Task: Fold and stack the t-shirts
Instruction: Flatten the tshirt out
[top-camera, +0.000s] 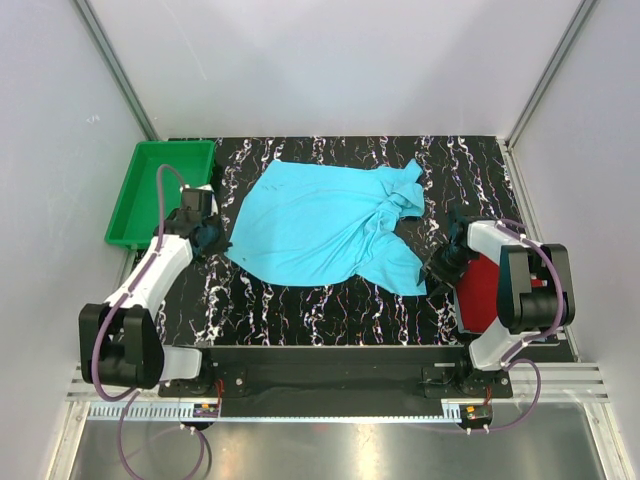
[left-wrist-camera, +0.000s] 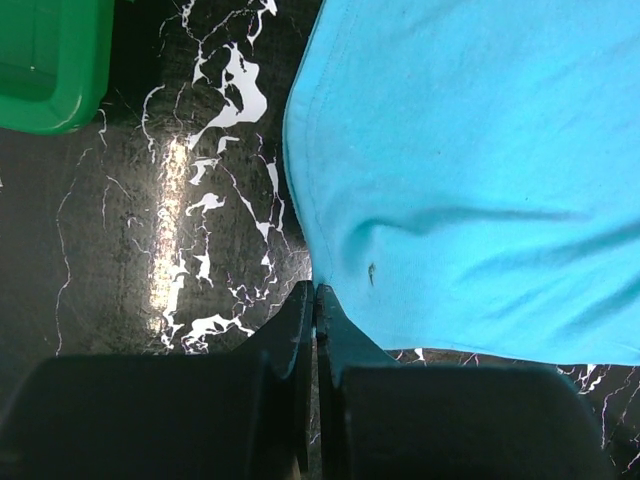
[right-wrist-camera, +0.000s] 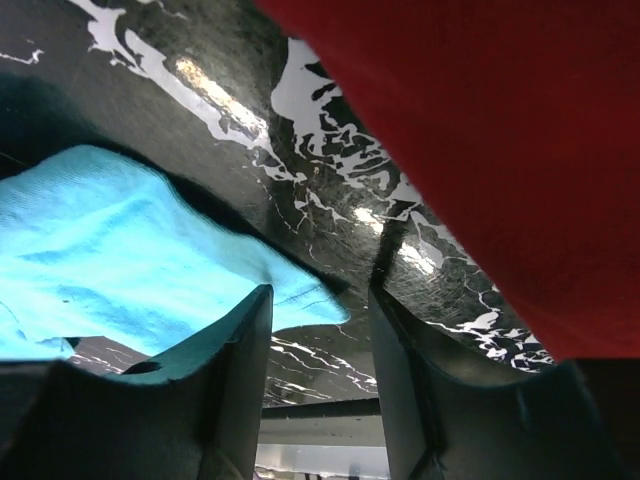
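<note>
The turquoise t-shirt (top-camera: 320, 225) sprawls rumpled on the tabletop (top-camera: 300, 310), with the green tray (top-camera: 150, 190) beyond its left side. The left claw (left-wrist-camera: 316, 295) is closed at its hem; the right claw (right-wrist-camera: 320, 292) is open (fingers apart) beside the dark red t-shirt (top-camera: 480, 290).

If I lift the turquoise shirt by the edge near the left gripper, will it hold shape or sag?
Probably sags: the turquoise t-shirt lies creased and bunched at one end, so it looks limp. Likely light: thin cloth. Pushed, it would probably wrinkle rather than slide whole.
</note>
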